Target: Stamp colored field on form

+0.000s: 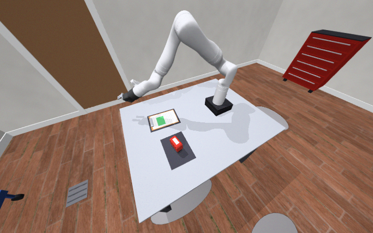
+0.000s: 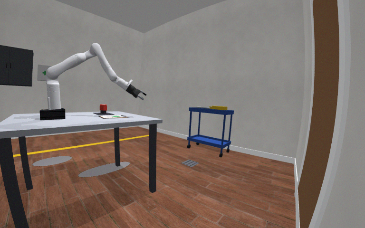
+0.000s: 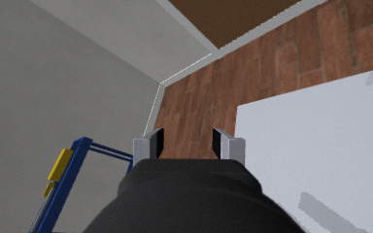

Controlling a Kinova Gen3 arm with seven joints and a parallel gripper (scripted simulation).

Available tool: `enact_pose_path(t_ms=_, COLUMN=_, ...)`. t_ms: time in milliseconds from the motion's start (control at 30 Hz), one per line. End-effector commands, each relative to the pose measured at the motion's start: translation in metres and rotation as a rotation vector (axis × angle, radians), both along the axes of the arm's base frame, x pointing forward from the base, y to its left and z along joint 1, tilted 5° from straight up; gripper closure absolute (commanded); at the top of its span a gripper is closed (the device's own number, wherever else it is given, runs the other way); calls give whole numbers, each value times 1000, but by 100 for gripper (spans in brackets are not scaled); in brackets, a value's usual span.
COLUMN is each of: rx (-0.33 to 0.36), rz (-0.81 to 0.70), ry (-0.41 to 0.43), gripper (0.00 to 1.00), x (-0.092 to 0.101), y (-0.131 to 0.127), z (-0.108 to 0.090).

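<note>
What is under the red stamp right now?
The stamp stands on the dark mat, which lies on the table. Its underside and the mat patch beneath it are hidden.

the tabletop (image 1: pixel 220 131) looked smooth, matt and pale grey. the floor (image 1: pixel 316 153) was brown wood planking. the arm (image 1: pixel 189 32) had a glossy white shell, and the end effector (image 3: pixel 188 142) a matt black housing. the mat (image 1: pixel 171 158) was flat dark grey.
</note>
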State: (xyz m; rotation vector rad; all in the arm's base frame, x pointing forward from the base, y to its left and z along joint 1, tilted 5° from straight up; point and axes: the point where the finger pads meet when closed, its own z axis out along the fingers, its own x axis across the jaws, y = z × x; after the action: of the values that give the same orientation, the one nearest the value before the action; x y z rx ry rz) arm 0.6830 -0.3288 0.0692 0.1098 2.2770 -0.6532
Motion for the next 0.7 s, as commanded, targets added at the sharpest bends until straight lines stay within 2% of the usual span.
enact_pose_path(t_ms=0, rx=1, rz=7, ry=1, gripper=0, x=4, y=7, z=2)
enact_pose_path(t_ms=667, rx=24, rz=2, ry=39, gripper=0, x=3, y=22, z=-4)
